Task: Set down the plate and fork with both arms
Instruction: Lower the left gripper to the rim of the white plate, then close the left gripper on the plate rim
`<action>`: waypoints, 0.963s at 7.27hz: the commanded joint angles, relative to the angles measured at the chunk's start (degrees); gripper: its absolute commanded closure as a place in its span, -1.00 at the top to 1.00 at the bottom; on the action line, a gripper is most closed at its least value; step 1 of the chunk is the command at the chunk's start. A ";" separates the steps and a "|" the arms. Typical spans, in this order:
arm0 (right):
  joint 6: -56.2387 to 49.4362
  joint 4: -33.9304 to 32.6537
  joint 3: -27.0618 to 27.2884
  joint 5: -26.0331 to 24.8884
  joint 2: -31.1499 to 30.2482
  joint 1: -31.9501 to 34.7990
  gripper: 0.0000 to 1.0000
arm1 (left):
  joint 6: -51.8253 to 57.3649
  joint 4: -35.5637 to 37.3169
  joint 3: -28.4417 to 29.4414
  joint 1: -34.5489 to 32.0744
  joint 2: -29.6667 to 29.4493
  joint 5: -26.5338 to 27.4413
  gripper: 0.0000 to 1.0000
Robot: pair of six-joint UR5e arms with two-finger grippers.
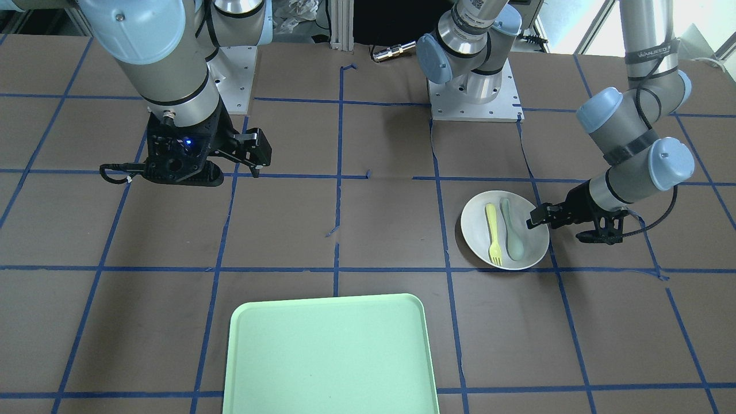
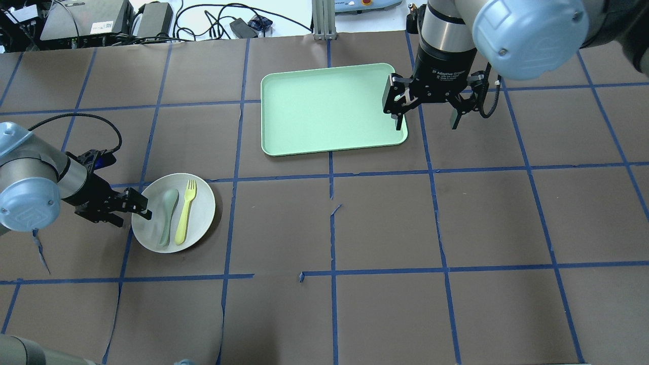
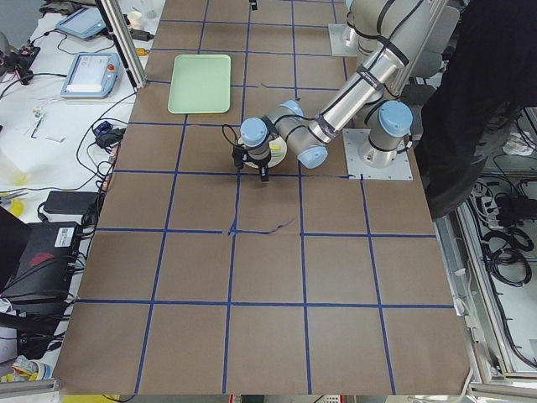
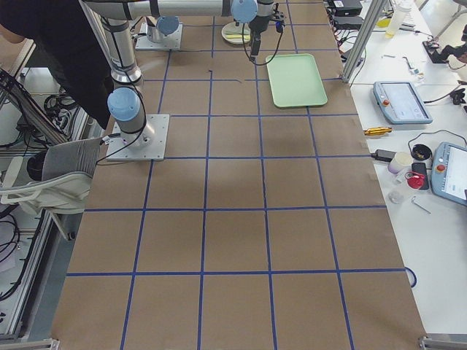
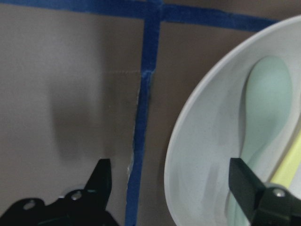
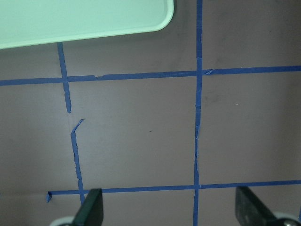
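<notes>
The white plate lies on the table at the robot's left, on the right in the front view. The pale-yellow fork and a grey-green spoon lie side by side in it. My left gripper is open and low at the plate's rim. In the left wrist view one finger stands outside the rim and one over the plate's inside, next to the spoon. My right gripper is open and empty, raised beside the tray's right edge.
The mint-green tray lies at the far middle of the table; its corner shows in the right wrist view. Brown paper with blue tape lines covers the table. Cables and devices lie beyond the far edge.
</notes>
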 commanded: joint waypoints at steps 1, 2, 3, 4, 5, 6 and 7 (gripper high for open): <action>0.01 -0.05 0.08 -0.15 -0.01 0.01 1.00 | -0.27 -0.52 0.37 -0.01 -0.27 -0.06 -1.00; 0.01 -0.05 0.17 -0.16 -0.01 0.01 1.00 | -0.27 -0.44 0.54 -0.01 -0.19 -0.06 -1.00; 0.01 -0.05 0.17 -0.16 -0.01 0.01 1.00 | -0.19 -1.74 2.29 -0.01 -0.10 -0.15 -1.00; 0.01 -0.05 0.17 -0.16 -0.01 0.01 1.00 | -0.36 -6.89 5.70 -0.01 0.34 -0.67 -1.00; 0.01 0.12 0.17 -0.16 -0.01 0.09 1.00 | -0.54 -12.51 9.30 0.08 0.43 -3.55 -1.00; 0.01 0.12 0.08 -0.16 -0.01 0.18 1.00 | -1.06 -17.78 11.86 0.08 0.51 -7.23 -1.00; 0.01 0.12 0.08 -0.16 -0.01 0.18 1.00 | -5.94 -18.62 13.10 -0.18 0.86 -9.88 -1.00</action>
